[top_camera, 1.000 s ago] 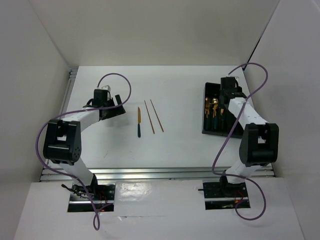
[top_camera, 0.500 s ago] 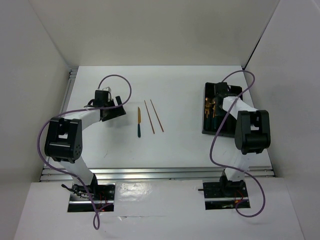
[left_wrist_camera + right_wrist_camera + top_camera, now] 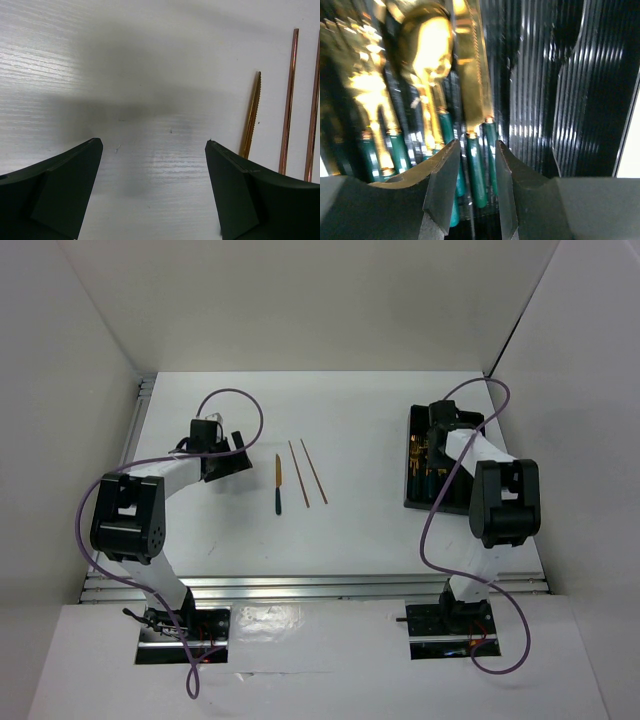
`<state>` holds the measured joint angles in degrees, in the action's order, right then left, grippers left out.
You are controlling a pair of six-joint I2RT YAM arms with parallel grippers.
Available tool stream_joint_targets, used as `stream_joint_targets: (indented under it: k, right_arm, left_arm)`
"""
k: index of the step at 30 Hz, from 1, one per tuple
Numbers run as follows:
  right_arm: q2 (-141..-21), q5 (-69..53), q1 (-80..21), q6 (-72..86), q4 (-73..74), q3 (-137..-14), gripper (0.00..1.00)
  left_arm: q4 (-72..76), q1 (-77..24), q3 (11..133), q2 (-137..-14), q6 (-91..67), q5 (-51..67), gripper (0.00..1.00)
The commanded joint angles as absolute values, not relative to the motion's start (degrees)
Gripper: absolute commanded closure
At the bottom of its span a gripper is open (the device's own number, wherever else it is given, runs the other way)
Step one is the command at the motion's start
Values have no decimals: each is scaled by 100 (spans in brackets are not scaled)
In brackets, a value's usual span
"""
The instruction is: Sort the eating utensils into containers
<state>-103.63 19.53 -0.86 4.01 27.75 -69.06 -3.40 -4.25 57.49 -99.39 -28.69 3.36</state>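
Black divided tray [image 3: 412,445], at the right of the worktop [image 3: 350,530], is holding gold, green-handled spoons [image 3: 427,50] and knives [image 3: 472,65]. Right end effector [image 3: 477,145] is hovering inside it, jaws nearly together astride one knife handle [image 3: 476,175]; whether they are pinching it is unclear. Left end effector [image 3: 154,145] is gaping wide and empty beside a loose knife [image 3: 251,115] and two chopsticks [image 3: 288,100], standing still.

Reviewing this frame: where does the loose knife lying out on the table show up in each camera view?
Top external: the knife lies mid-table, just left of the two sticks.
Left wrist: only its serrated gold blade shows, at the right of the picture.
Right wrist: not in it; that view shows the tray and the utensils already in it.
Shared landmark: the two sticks, right of the knife in both views.
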Motion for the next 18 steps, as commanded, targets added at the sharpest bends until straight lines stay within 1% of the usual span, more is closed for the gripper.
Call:
stream_joint_targets:
  k: [1,4,7,8,10,11,12,14,15,16,17,18]
  right_arm:
    - [-10011,1617,-88,509,2891,-7399,58]
    - [-9818,1617,-166,799,3207,-7777,58]
    - [-9423,1206,-649,984,3077,-7849,55]
    - [-9335,1100,-1068,984,2989,-7849,52]
    - [-9281,1099,-1571,1580,2856,-7989,49]
    - [-9281,1020,-2034,1800,2769,-7989,44]
    - [-9394,898,-2257,2106,2577,-7989,43]
    - [-9562,765,-2722,2424,2383,-8042,42]
    - [-9745,765,-3168,2530,2130,-8042,42]
    - [-9869,765,-3373,2670,2127,-8094,45]
    - [-10140,1026,-3749,2794,2127,-8251,48]
    - [-10299,1081,-3927,2795,2127,-8357,48]
  left_arm:
    - [-255,-396,5941,-9993,-2874,422,1]
    - [-255,-396,5941,-9993,-2874,422,1]
    - [-255,-396,5941,-9993,-2874,422,1]
    - [-255,-396,5941,-9993,-2874,422,1]
    - [-255,-396,5941,-9993,-2874,422,1]
    - [-255,-396,5941,-9993,-2874,422,1]
    - [-255,-396,5941,-9993,-2874,422,1]
    - [-255,-396,5941,-9993,-2935,360,1]
    - [-255,-396,5872,-9924,-2936,308,1]
    - [-255,-396,5871,-9862,-2988,229,1]
    - [-255,-396,5819,-9792,-2988,63,1]
    - [-307,-396,5818,-9791,-3067,-43,1]
